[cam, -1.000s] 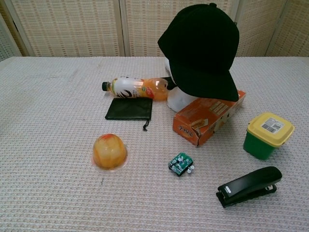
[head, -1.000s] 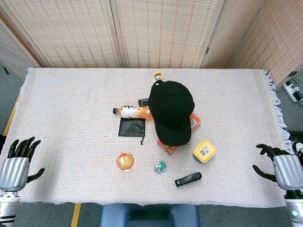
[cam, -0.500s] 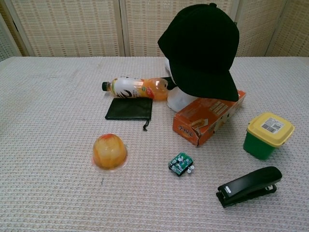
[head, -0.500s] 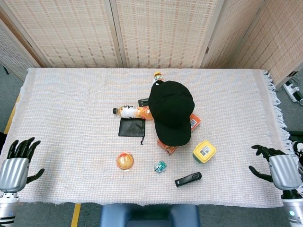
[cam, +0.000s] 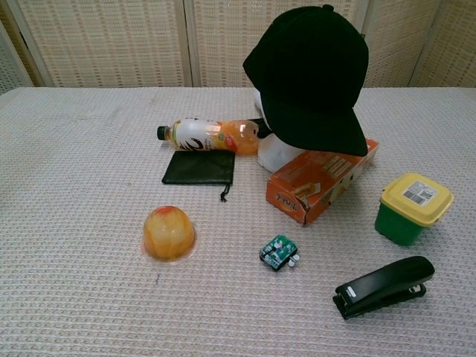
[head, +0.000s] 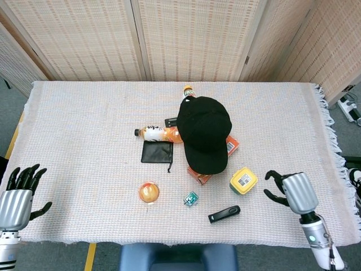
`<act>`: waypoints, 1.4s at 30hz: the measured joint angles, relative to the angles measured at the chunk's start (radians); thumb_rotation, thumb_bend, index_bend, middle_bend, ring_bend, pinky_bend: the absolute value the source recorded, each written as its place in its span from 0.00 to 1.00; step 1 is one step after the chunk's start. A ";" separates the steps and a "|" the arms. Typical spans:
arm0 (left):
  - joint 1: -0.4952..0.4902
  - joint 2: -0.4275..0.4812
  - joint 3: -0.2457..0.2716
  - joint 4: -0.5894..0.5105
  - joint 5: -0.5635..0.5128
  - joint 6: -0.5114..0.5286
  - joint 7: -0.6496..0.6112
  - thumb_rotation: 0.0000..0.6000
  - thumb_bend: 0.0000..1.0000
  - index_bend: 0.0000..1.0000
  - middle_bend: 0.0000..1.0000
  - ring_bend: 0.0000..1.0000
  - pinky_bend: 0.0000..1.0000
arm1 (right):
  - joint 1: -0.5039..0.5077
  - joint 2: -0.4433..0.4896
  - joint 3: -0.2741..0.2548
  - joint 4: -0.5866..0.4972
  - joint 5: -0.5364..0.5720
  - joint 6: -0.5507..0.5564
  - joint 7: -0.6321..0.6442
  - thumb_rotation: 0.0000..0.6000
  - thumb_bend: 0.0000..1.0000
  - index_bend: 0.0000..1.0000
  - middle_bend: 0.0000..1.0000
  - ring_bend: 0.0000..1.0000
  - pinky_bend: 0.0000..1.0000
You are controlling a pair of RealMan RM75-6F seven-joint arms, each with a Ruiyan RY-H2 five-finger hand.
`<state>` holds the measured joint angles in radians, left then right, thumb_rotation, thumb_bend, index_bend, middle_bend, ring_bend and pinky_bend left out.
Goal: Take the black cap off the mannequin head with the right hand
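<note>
Right hand [head: 295, 192]: we see its fingers [head: 274, 187] spread and curved, grasping nothing, over the cloth right of the yellow-lidded tub [head: 243, 180].
Left hand [head: 16, 198]: fingers spread, empty, at the near left edge.
Black cap [head: 205, 132]: we find it on the white mannequin head [cam: 277, 153], mid-table, brim toward us.

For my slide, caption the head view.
Right hand open beside the yellow-lidded tub, black cap on the mannequin head.
</note>
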<state>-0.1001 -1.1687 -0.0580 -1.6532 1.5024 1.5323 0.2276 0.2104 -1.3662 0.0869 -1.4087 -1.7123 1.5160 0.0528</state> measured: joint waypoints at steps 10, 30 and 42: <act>0.005 0.003 0.001 0.010 -0.004 0.001 -0.013 1.00 0.20 0.19 0.14 0.14 0.09 | 0.096 -0.196 0.043 0.094 0.026 -0.059 -0.002 1.00 0.00 0.48 0.97 0.99 1.00; -0.008 0.007 -0.006 0.033 -0.016 -0.028 -0.059 1.00 0.20 0.19 0.14 0.14 0.09 | 0.245 -0.549 0.122 0.504 0.104 -0.058 0.102 1.00 0.00 0.48 0.97 0.99 1.00; -0.011 0.017 -0.006 0.040 -0.015 -0.036 -0.101 1.00 0.20 0.19 0.14 0.14 0.09 | 0.294 -0.649 0.137 0.679 0.122 -0.003 0.209 1.00 0.32 0.49 0.97 0.99 1.00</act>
<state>-0.1113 -1.1522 -0.0636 -1.6129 1.4877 1.4963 0.1262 0.5048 -2.0156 0.2243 -0.7297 -1.5908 1.5126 0.2619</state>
